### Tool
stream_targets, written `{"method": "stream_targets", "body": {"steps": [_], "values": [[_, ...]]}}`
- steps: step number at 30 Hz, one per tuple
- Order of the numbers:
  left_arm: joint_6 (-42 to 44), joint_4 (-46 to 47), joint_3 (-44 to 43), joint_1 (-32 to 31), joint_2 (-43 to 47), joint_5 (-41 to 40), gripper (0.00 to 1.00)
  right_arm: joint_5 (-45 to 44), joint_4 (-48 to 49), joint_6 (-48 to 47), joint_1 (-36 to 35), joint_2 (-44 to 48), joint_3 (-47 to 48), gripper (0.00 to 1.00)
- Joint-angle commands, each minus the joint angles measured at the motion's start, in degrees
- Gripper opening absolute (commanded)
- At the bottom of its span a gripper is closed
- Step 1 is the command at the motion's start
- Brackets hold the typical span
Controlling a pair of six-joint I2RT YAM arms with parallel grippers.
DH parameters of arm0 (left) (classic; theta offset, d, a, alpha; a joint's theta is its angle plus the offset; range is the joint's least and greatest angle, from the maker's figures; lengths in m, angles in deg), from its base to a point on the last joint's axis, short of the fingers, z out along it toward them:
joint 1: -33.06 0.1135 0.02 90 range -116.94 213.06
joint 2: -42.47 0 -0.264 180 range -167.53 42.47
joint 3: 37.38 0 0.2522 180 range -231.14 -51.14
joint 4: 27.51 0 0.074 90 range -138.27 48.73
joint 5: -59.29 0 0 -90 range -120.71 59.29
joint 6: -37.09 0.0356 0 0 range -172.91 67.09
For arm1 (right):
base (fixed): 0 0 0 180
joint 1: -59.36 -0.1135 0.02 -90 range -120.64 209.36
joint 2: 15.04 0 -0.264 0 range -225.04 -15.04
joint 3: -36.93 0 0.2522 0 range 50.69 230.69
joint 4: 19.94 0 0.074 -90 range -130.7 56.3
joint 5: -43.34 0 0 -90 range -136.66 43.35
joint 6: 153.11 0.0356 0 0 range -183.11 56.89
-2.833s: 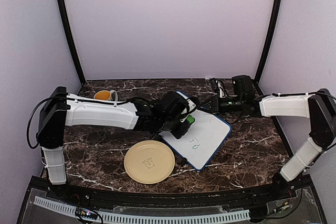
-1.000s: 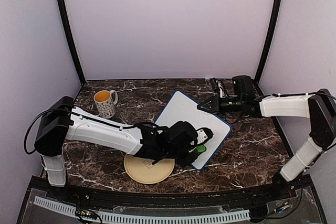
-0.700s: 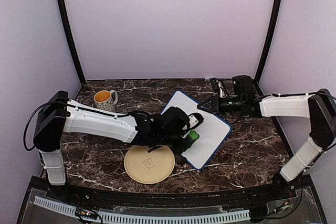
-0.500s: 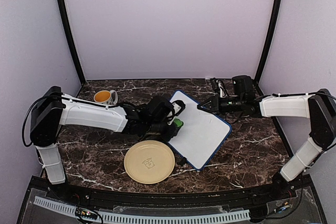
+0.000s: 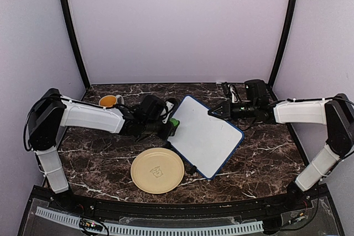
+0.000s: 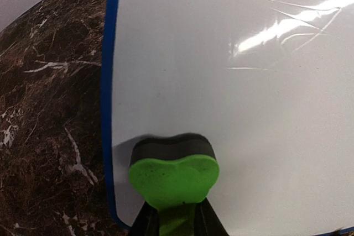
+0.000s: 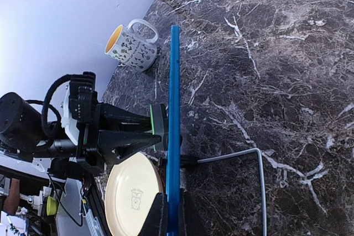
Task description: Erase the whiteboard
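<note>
1. Currently the whiteboard (image 5: 206,135) is on the dark marble table (image 5: 265,147), turned cornerwise. Its white face is blank apart from glare streaks.
2. The right gripper (image 5: 215,111) is at the whiteboard's far right edge. The right wrist view looks straight along the blue frame, which runs between the two fingers and is pinched there.
3. The left gripper (image 6: 176,220) is at the whiteboard's left edge, its fingers clamped on the stem of a green eraser (image 6: 173,176).
4. The eraser's dark felt side lies against the white surface, just inside the left frame, and casts a soft shadow on it.
5. A thin bent metal wire (image 7: 232,153) shows by the whiteboard's underside in the right wrist view. I cannot tell whether it props the whiteboard.
6. A pale-yellow plate (image 5: 157,170) lies just beside the whiteboard's near left edge.
7. A patterned mug (image 5: 109,101) with an orange inside stands well to the left of the whiteboard, behind the left arm.
</note>
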Motion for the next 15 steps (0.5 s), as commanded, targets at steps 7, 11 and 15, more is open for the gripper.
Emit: {"method": "stream_targets", "body": {"steps": [7,11,15], "values": [[5.5,-0.5,-6.8,-16.0,-4.8,2.2,0.01,-1.2,0.4,-1.2,-0.1,0.0,-1.6,0.00],[6.1,-6.4,-13.9,-19.9,-8.5,1.8,0.01,-1.2,0.5,-1.1,-0.1,0.1,-1.7,0.00],[6.9,-12.6,-22.6,-20.7,-11.3,-2.0,0.01,-1.0,1.1,-0.9,-0.1,0.0,-1.8,0.00]]}}
